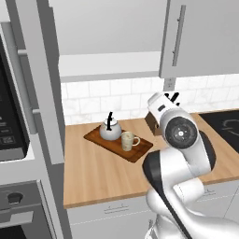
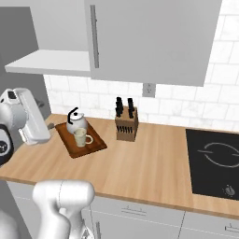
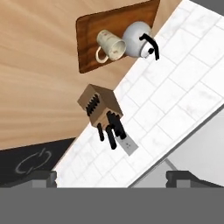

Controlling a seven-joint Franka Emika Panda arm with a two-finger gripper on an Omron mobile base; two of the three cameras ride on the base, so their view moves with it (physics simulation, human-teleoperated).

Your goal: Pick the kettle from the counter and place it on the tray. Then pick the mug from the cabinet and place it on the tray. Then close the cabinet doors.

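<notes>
On the dark wooden tray [image 1: 140, 153] [image 2: 70, 142] [image 3: 87, 39] stands the silver kettle [image 1: 110, 130] [image 2: 76, 123] [image 3: 136, 38] with the beige mug [image 1: 127, 141] [image 2: 81, 137] [image 3: 111, 44] beside it. The tray lies on the tan counter [image 1: 102, 172] [image 2: 140, 158]. My gripper [image 3: 111, 177] is open, holds nothing, and hangs above the counter away from the tray. The cabinet [image 1: 107, 65] [image 2: 46, 63] shows a bare pale shelf. Its left door [image 1: 44, 93] is swung open. Its right door [image 1: 200, 37] [image 2: 149, 37] covers the right half.
A wooden knife block [image 1: 151, 123] [image 2: 126, 125] [image 3: 98, 103] stands against the tiled backsplash, right of the tray. A black cooktop [image 1: 224, 126] [image 2: 214, 163] [image 3: 35, 162] is set into the counter further right. A tall column with a dark oven [image 1: 9, 135] rises at the far left.
</notes>
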